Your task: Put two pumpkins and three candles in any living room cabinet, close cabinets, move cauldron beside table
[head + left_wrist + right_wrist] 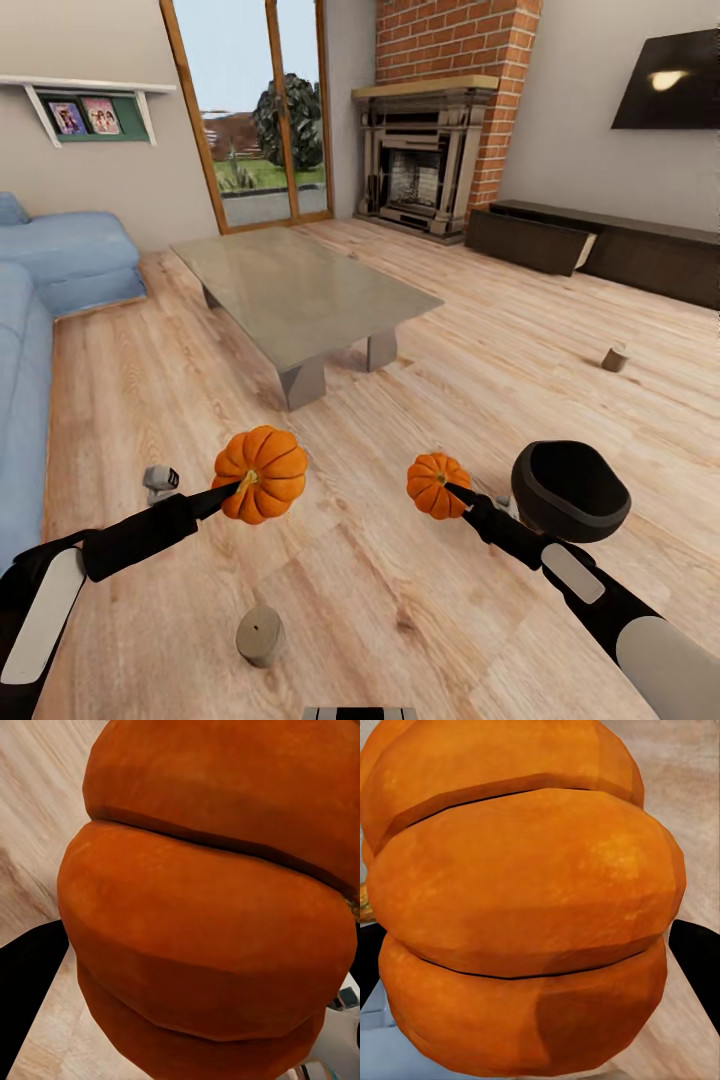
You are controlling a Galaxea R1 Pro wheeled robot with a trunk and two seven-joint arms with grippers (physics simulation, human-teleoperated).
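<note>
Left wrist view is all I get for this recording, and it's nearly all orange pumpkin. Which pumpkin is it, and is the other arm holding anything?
Observer: It's the bigger pumpkin, held up above the floor by the left gripper. The right gripper holds the smaller pumpkin.
Operator: Any cabinet open yet?
Observer: One front panel of the cabinet under the TV hangs tilted open.
Operator: Where are the candles?
Observer: Two show on the floor: one candle near the robot, another candle towards the cabinet.
</note>
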